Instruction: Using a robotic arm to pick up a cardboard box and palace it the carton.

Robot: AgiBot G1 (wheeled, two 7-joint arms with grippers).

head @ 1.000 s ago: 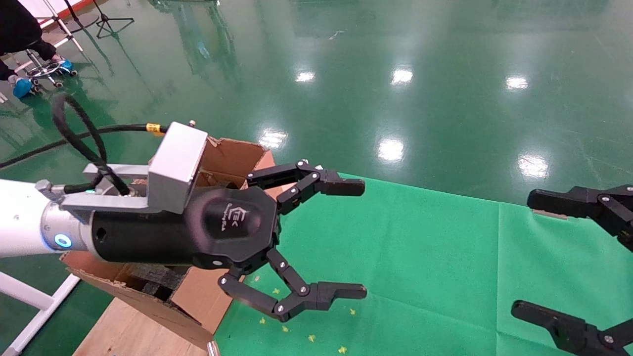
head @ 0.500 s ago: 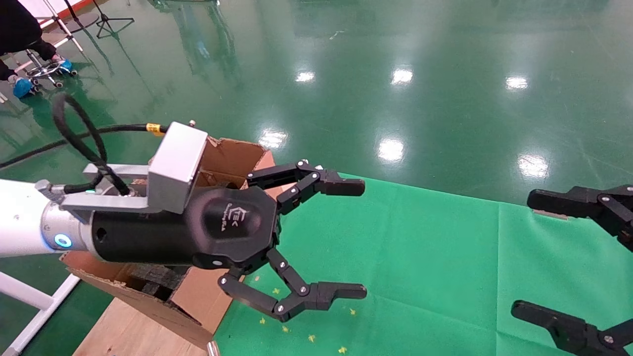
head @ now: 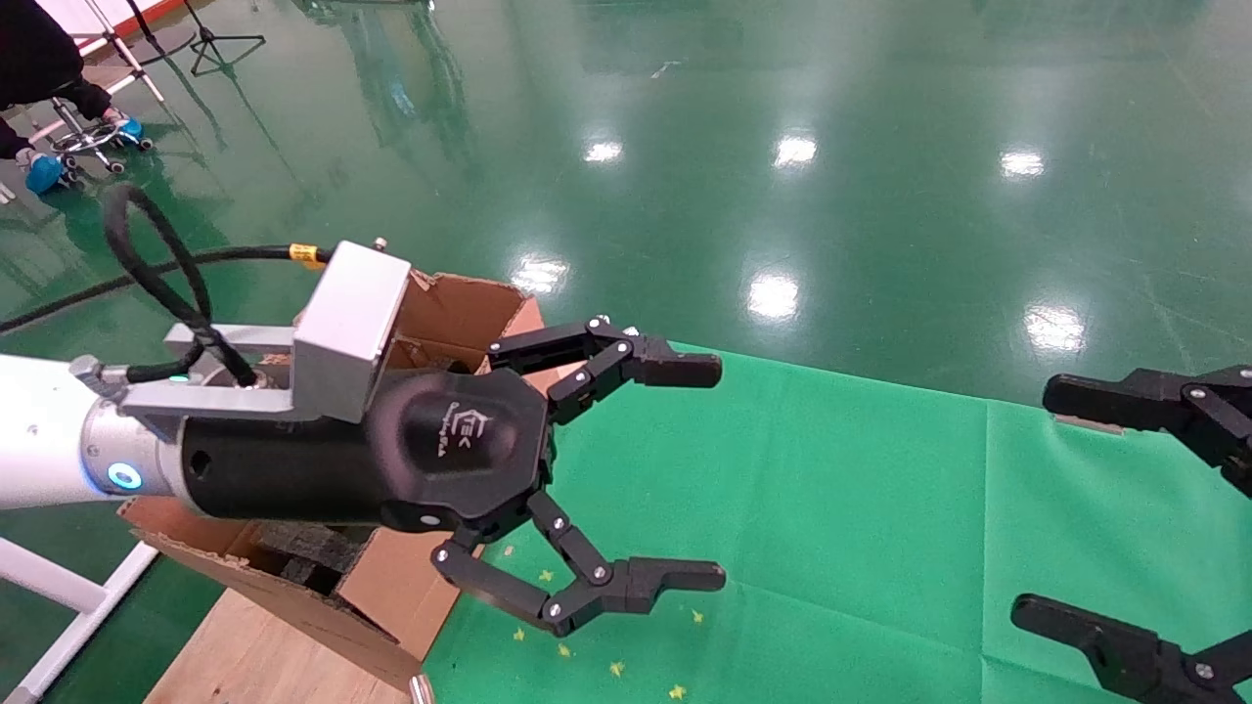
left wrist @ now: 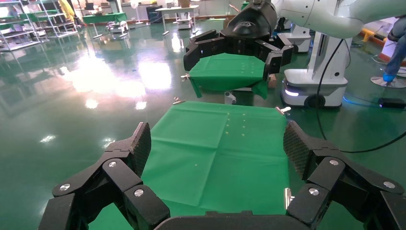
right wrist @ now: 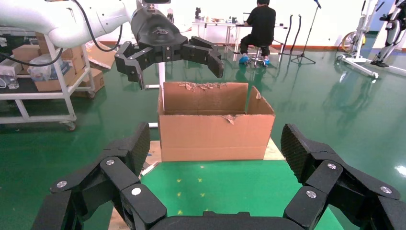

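Just beside the carton (head: 460, 313), toward the green cloth (head: 831, 508): left gripper (head: 699, 474) of the robotic arm (head: 39, 440), jaws spread wide, grasping nothing. Right gripper (head: 1066, 504) across the cloth, likewise released. No small box on the cloth. Probably between picks; next, finding the box. Torn flaps and black foam (head: 303, 548) crowding the carton's mouth.

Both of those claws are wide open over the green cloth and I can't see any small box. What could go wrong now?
No small box shows in any view, so the left gripper may close on nothing. It hangs right beside the carton, whose torn flap could snag on a swing. The right gripper waits, jaws open, at the green cloth's far side.
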